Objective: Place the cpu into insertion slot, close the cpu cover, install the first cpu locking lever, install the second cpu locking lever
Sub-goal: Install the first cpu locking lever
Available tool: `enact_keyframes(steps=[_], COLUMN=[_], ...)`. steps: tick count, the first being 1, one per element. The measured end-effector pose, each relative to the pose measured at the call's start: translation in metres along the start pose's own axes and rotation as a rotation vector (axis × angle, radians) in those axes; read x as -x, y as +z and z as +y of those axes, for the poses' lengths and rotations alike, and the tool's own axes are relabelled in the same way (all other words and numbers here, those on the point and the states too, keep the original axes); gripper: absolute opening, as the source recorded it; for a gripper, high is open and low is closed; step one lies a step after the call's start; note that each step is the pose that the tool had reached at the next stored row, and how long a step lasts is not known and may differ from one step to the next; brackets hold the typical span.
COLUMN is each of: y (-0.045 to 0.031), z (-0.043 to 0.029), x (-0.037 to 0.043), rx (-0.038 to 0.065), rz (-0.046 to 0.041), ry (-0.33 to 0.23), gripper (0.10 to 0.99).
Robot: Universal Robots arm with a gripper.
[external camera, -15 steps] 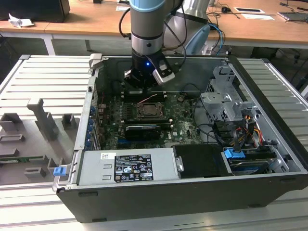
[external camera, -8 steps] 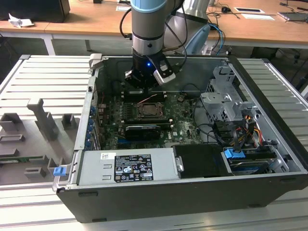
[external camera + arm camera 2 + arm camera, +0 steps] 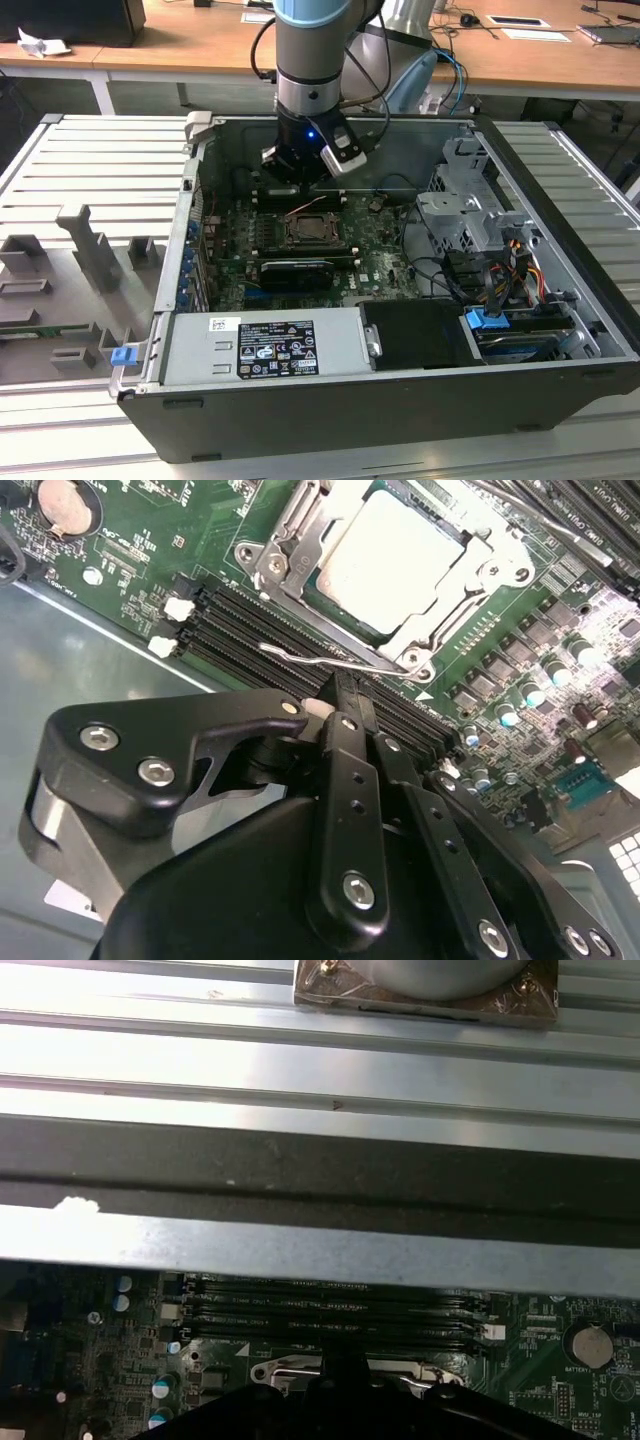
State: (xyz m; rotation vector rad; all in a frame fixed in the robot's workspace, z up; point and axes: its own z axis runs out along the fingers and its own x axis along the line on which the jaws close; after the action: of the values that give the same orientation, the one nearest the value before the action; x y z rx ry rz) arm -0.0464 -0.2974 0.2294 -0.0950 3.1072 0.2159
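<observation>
Nearest the lens in the second wrist view sat the black metal gripper (image 3: 335, 705), its linkage arms bolted with silver screws. Its jaws looked drawn nearly together with nothing between them; the tips hovered just above a thin silvery wire locking lever (image 3: 330, 658) that angled away from the socket's near edge.

Beyond the lever, toward 12 o'clock in that view, lay the small flat square cpu (image 3: 395, 560) with its pale silvery metal face. It rested flat in the insertion slot (image 3: 385, 630), face up, with the square silvery metal cpu cover (image 3: 285, 555) closed down around it as a frame. Being square, the chip had no long axis; its edges ran in line with the socket's, skewed diagonally across that view. The lever's long axis ran at an angle to the socket edge, from roughly 9 o'clock to 4 o'clock.

In the exterior view the grey-and-blue robot arm (image 3: 312, 60) reached down into the open black computer case (image 3: 560, 260), the gripper at about 11 o'clock of the socket on the green motherboard (image 3: 385, 260). The case stood on a ribbed grey metal worktop (image 3: 90, 170).

The step in hand appeared to be seating the first lever. Doing it well probably called for pressing squarely down on the wire, then guiding it sideways under its hook, without scraping the black memory slots (image 3: 240, 615) beside it.
</observation>
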Motion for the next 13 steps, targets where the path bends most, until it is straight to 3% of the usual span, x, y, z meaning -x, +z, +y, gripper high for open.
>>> enact_keyframes(steps=[13], y=[0.0028], z=[-0.0004], x=[0.0028], rx=[0.000], rz=[0.0001], ry=[0.000], gripper=[0.106])
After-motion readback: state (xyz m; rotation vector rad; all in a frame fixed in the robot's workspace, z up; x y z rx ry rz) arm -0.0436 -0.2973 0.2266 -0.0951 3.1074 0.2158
